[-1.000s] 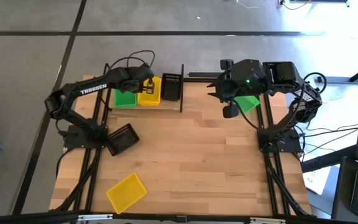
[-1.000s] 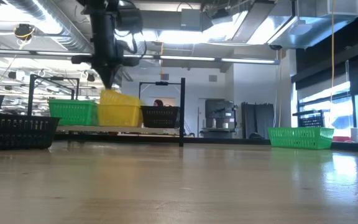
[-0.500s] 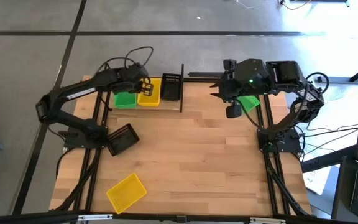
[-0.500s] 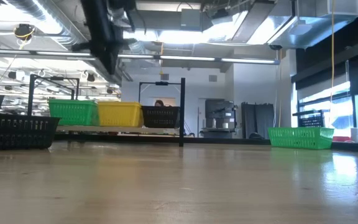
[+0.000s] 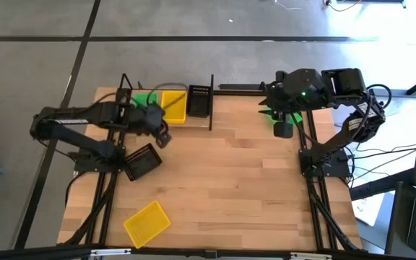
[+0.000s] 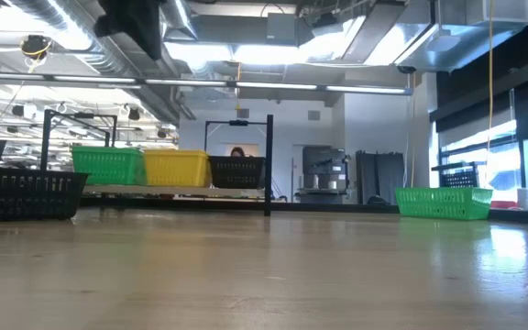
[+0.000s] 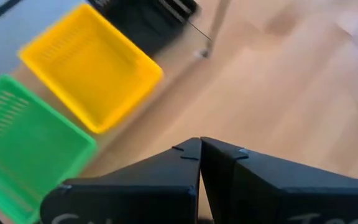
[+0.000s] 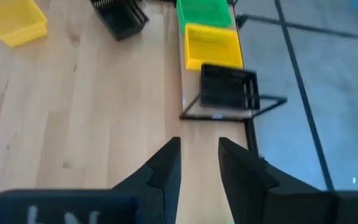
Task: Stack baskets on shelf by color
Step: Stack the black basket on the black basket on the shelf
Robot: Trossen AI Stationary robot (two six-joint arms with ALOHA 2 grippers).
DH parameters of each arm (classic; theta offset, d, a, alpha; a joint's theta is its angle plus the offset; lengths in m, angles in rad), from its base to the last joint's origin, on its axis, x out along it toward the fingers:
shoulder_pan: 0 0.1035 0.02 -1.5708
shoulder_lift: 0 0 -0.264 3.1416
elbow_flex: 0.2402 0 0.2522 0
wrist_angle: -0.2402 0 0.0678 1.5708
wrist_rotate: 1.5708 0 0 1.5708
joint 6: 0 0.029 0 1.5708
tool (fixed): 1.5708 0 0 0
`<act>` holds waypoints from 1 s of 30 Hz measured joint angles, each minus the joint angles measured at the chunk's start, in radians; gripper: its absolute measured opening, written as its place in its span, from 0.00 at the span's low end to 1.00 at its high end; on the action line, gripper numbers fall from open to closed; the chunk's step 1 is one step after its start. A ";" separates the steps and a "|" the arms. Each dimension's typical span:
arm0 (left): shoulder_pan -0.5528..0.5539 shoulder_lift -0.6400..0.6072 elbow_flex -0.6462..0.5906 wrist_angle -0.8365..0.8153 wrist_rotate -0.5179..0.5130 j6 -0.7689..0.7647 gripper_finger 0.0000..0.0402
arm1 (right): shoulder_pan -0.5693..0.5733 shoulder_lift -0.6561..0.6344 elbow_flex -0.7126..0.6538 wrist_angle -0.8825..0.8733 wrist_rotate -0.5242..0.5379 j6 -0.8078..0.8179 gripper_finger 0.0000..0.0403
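Hovering over the tabletop [image 5: 222,180] just in front of the shelf [image 5: 193,123], the left gripper [image 5: 161,136] has its two fingers pressed together with nothing between them, as its own wrist camera shows the dark fingertips [image 7: 185,163] meeting edge to edge. Beyond those tips sit a yellow basket [image 7: 92,68] and a green basket [image 7: 23,146] side by side on the shelf, with a black basket [image 7: 145,18] next in line. From above, the row on the shelf reads green [image 5: 144,100], yellow [image 5: 173,107], black [image 5: 199,102]. Nearer the left arm's base a second black basket [image 5: 142,161] lies on the table, and a second yellow basket [image 5: 147,222] lies well apart toward the front edge. Over on the far right corner, the right gripper [image 5: 283,128] hangs above another green basket [image 6: 443,203], its fingers [image 8: 163,168] slightly spread and empty. The low camera shows that green basket resting on the table, well away from the shelf row.
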 joint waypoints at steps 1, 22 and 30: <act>-0.029 0.001 0.000 -0.007 0.000 -0.011 0.00 | -0.003 -0.009 -0.018 -0.004 0.000 0.008 0.27; -0.344 0.059 -0.002 -0.183 0.188 -0.515 0.02 | -0.041 -0.285 -0.639 0.293 0.001 0.166 0.27; -0.335 0.160 -0.002 -0.229 0.257 -0.593 0.17 | -0.041 -0.288 -0.639 0.327 0.001 0.117 0.27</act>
